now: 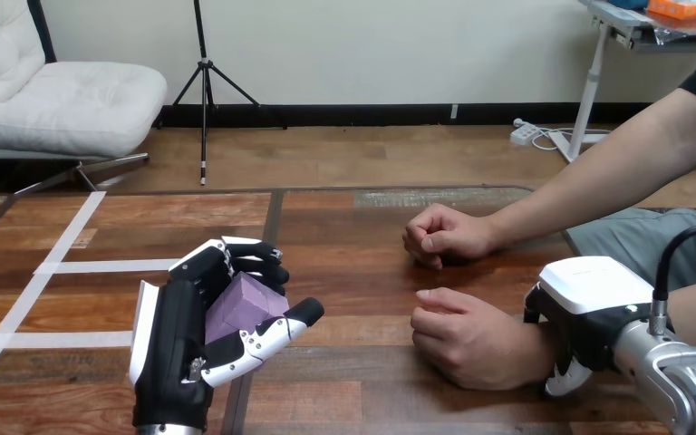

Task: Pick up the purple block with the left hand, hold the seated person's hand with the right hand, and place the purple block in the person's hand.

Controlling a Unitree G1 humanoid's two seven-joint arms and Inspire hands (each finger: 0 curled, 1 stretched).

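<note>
We see the purple block (245,306) clasped in the left hand's (177,344) curled fingers, left of the person's nearer hand (471,335); the right hand (589,308) sits at its wrist, grip unclear.

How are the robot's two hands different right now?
The left hand is curled round the purple block; the right hand lies against the wrist of the person's nearer hand, and whether it grips I cannot tell. The left hand's white shell faces sideways, the right hand's faces up. Both are black and white.
</note>
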